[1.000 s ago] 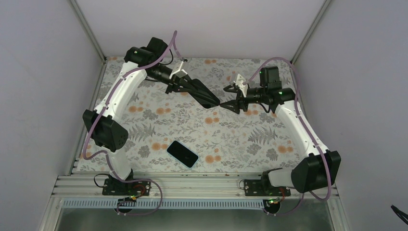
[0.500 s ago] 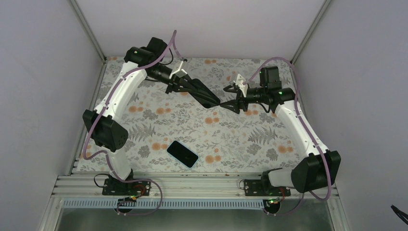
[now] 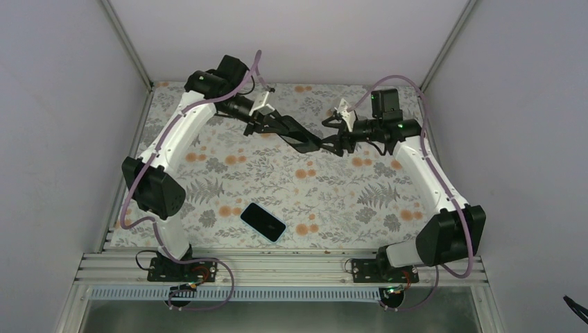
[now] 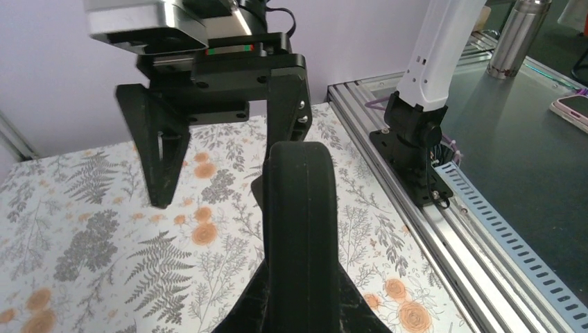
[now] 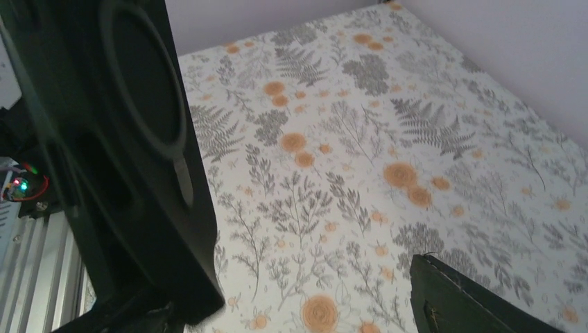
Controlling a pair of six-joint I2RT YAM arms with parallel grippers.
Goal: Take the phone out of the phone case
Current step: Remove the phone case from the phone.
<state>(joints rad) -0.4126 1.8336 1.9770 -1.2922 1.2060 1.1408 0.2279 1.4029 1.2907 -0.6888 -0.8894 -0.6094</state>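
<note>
The black phone [image 3: 263,221] lies flat and alone on the floral table near the front edge. My left gripper [image 3: 286,129] is shut on the empty black phone case [image 3: 295,133] and holds it in the air over the far middle of the table. In the left wrist view the case [image 4: 301,222] stands edge-on between my fingers [image 4: 244,316]. My right gripper [image 3: 334,144] is open at the case's far tip. In the right wrist view the case [image 5: 139,132] with its camera cutout fills the left side, and one finger [image 5: 478,298] shows far to the right.
The floral table cover [image 3: 326,194] spans the workspace, with grey walls on three sides. An aluminium rail [image 3: 277,267] with both arm bases runs along the front edge. The right arm's base [image 4: 416,139] shows in the left wrist view.
Both arms kept about the same height and moved only a little. The left gripper held the case nearly still, and the right gripper closed in to the left until the case's tip sits at its open fingers.
</note>
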